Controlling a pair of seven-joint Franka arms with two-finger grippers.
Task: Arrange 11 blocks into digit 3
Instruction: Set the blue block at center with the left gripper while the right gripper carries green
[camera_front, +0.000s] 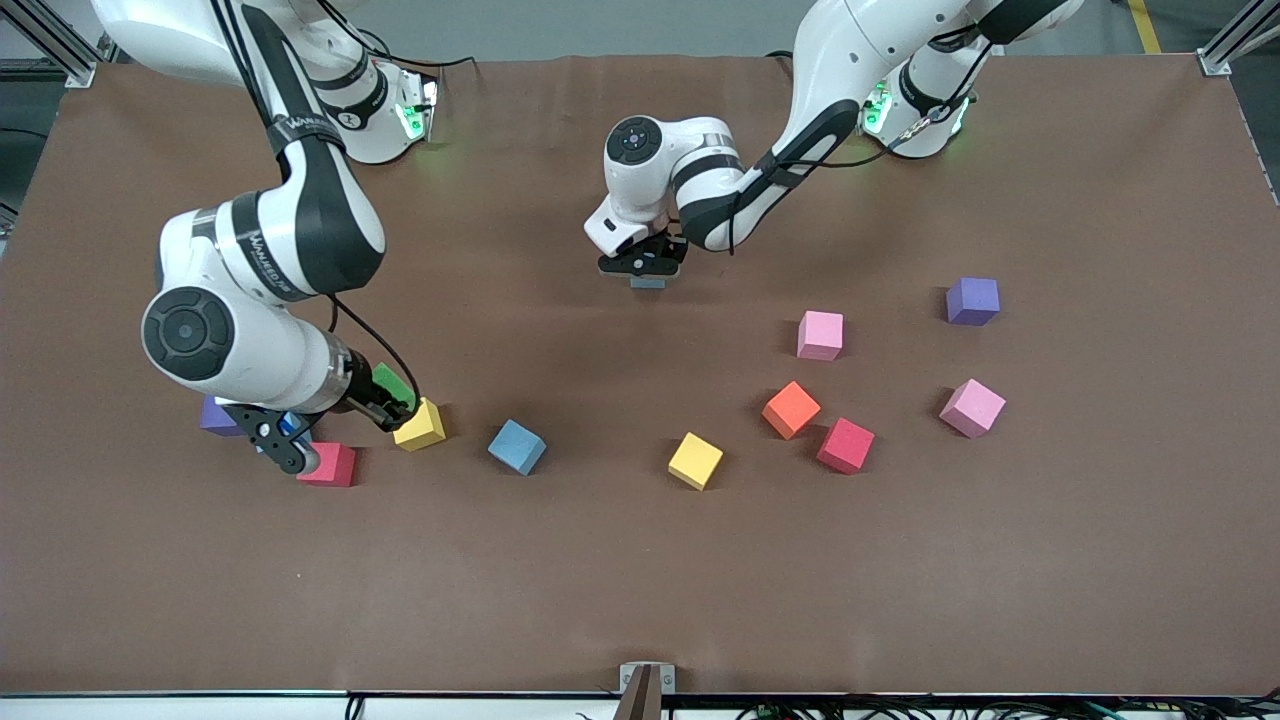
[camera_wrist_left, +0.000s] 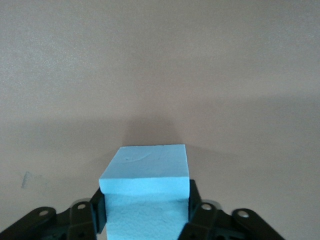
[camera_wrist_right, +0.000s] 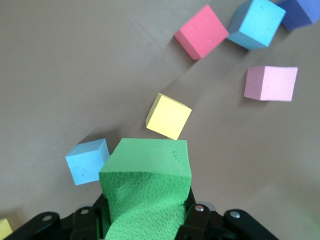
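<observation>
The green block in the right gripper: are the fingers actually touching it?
Touching. In the right wrist view the green block sits squeezed between the right gripper's two black fingers, its foam sides pressed in.

A brown cloth (camera_front: 640, 560) is covering the whole table. Grey floor (camera_front: 600, 25) is showing above its top edge, with a yellow line (camera_front: 1145, 25) and metal frame bars (camera_front: 1235, 35) at the corners. Cables (camera_front: 900, 708) are lying along the bottom edge.

Pretty even overhead lighting, no harsh glare
Soft short shadows sit under the cubes on the bench (camera_front: 640, 560); both wrist views look slightly hazy, front view's sharp.
</observation>
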